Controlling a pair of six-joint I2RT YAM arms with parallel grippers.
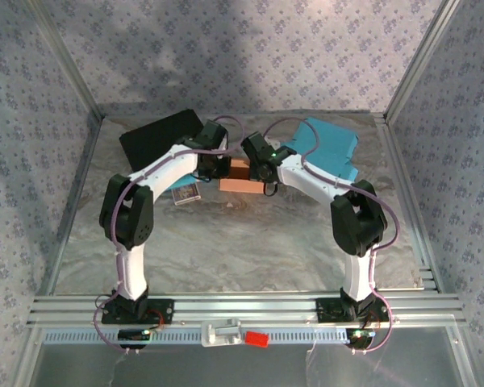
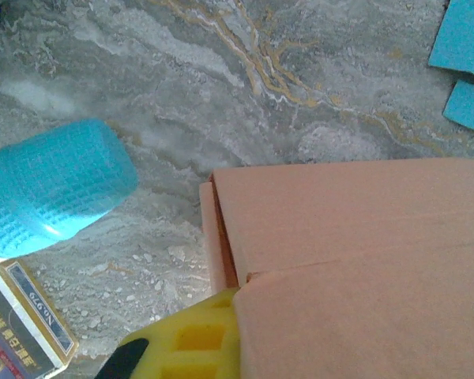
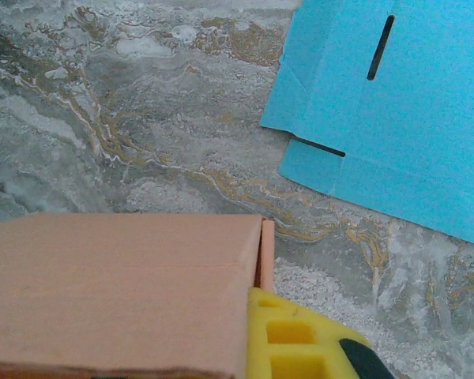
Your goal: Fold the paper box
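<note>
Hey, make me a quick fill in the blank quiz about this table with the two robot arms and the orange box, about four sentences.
1. The flat cardboard sheet behind the right arm is ____ in colour.
2. The orange paper box lies between the two ____.
3. The left fingers beside that box are ____ in colour.
4. The flat slab at the back left is ____ in colour.
Missing words: blue, arms, yellow, black.
</note>
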